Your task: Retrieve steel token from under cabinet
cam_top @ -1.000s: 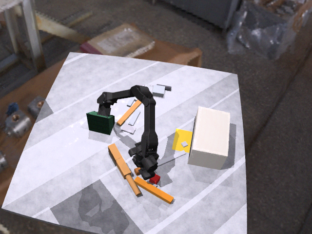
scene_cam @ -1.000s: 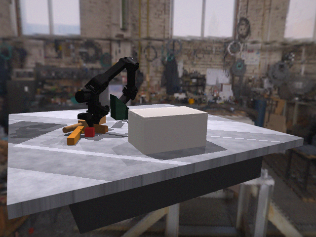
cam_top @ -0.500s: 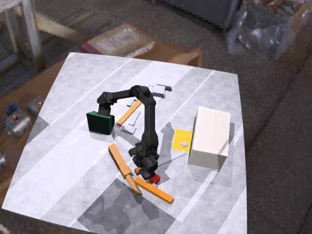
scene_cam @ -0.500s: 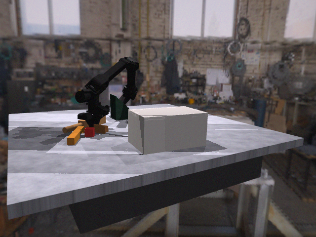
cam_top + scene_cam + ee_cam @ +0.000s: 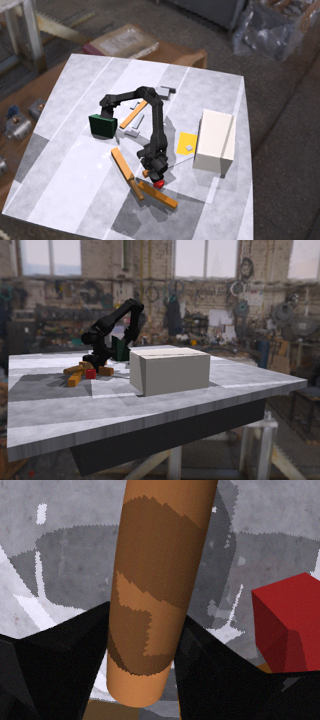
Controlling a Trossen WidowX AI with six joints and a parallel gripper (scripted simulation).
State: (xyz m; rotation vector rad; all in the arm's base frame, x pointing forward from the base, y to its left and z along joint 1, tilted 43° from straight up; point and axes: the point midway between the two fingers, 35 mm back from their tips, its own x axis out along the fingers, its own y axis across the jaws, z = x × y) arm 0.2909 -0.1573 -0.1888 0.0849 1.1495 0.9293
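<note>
What I take for the steel token [image 5: 189, 147] is already out, looking flat and wholly inside the yellow area [image 5: 182, 142]. Seen from above, with the token as my clock centre, the cabinet [image 5: 217, 134] [image 5: 175, 374] stands at three, apart from it. At six runs a thin rod [image 5: 180, 161] [image 5: 120, 377], near the token without touching; I can't tell whether its tip sits under the cabinet's edge. I judge it belongs to the wooden handle [image 5: 145, 173] [image 5: 105, 370] [image 5: 155, 570], which gives me reach beneath the cabinet. At half past seven, my gripper [image 5: 156, 178] [image 5: 96, 370] [image 5: 144, 615] is clamped on that round handle, a finger each side near its butt. The red block [image 5: 158, 184] [image 5: 90, 374] [image 5: 280, 615], at seven, crowds the fingers. I'd ease the rod away from token and cabinet before letting go, since a sideways swing could nudge the token.
</note>
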